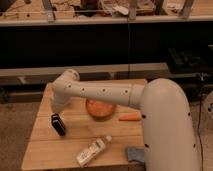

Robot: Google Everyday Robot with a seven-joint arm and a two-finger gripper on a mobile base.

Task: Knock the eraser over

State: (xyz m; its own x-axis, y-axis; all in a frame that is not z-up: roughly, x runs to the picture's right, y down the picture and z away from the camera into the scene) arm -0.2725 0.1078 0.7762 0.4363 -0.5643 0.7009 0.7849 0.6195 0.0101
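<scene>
Dark shelving and a low ledge run behind a pale wooden slatted table, and on that table stands the task's thing — the eraser, a small black rectangular block with thin pale stripes on its side. It sits near the table's left edge, propped up and leaning a little rather than lying flat, so the knocking-over is not yet done.

Just above the eraser, on its far side, hangs the gripper at the end of the white tubular arm, which reaches in from the bulky white body on the right. The wrist bends downward toward the eraser; whether the gripper touches the block cannot be told, though the two look very close.

To the right of the eraser and a little farther back lies a round orange bowl-like dish, and beyond that, still to the eraser's right, a small orange carrot-shaped piece. Nearer the front edge, right of the eraser, a white plastic bottle lies on its side, and farther right again a blue-grey cloth is partly hidden by the robot's body.

By my reading the step in hand is the final approach — the gripper lined up over the block. The next move likely calls for a short sideways or downward push against the eraser's upper part, enough to tip it flat without sweeping it off the table's left edge.
</scene>
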